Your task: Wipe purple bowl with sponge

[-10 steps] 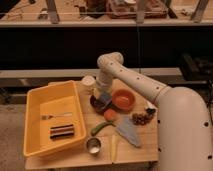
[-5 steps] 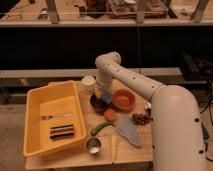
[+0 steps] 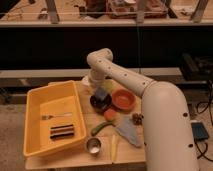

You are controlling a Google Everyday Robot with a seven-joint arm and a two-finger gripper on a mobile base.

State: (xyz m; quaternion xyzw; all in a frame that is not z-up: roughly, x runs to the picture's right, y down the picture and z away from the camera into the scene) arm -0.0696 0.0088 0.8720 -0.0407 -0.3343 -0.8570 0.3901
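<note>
Closest to us, the desk (image 3: 70, 160) edge carries a small metal cup (image 3: 93, 145) and a pale grey-blue pointed sheet (image 3: 128, 133), with a long green vegetable (image 3: 101, 127) lying just past them. On the left is the yellow bin (image 3: 31, 117), with a fork (image 3: 55, 116) lying inside it. None of that is in play.

Now the action, mid-desk. The purple bowl (image 3: 95, 104) sits between the bin and the orange bowl (image 3: 123, 99), close beside the orange one. The white arm (image 3: 165, 120) sweeps in from the right and bends down over it. The gripper (image 3: 99, 89) hangs right above the purple bowl with its fingers pinched shut, perhaps on something thin.

If that's the sponge, I'd say the pickup is done and we're at the wipe itself. What comes next, to my eye, is a rub across the inside with steady downward pressure. It has to be light enough that the bowl doesn't skid into its orange neighbour, and the grip must hold so the sponge doesn't slip out.
</note>
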